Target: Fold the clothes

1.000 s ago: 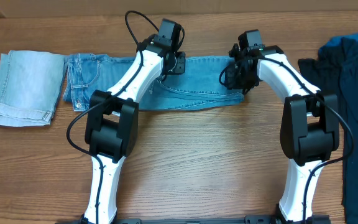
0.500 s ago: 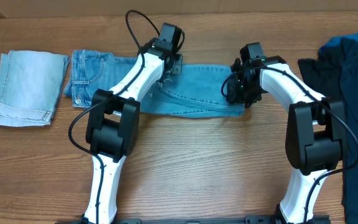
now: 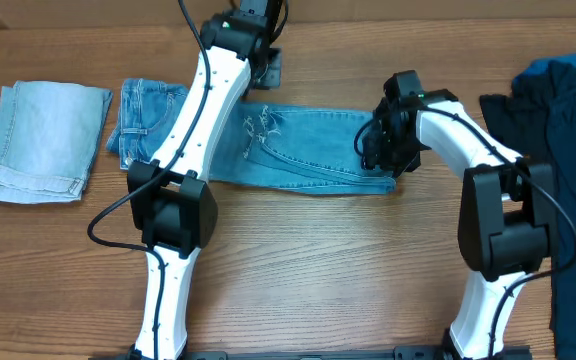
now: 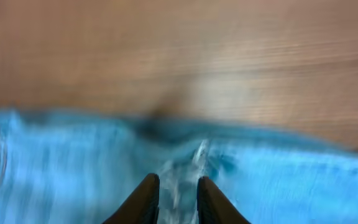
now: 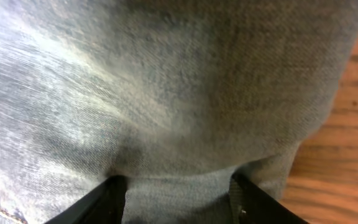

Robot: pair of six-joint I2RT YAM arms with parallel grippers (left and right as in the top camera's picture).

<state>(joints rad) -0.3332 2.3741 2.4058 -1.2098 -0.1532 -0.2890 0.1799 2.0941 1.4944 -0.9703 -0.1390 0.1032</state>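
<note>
Two grippers near the jeans. Right gripper: jaws spread, tips on the fabric. Left gripper: jaws nearly together; blur hides whether they pinch anything.

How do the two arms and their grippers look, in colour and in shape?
Both the left arm and the right arm have white rounded links, bulky black joint housings and thin black cables looping outside. The left gripper and right gripper have dark, tapered fingers. No markings are readable.

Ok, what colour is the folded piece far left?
The folded piece is pale blue; overhead view shows it best.
</note>
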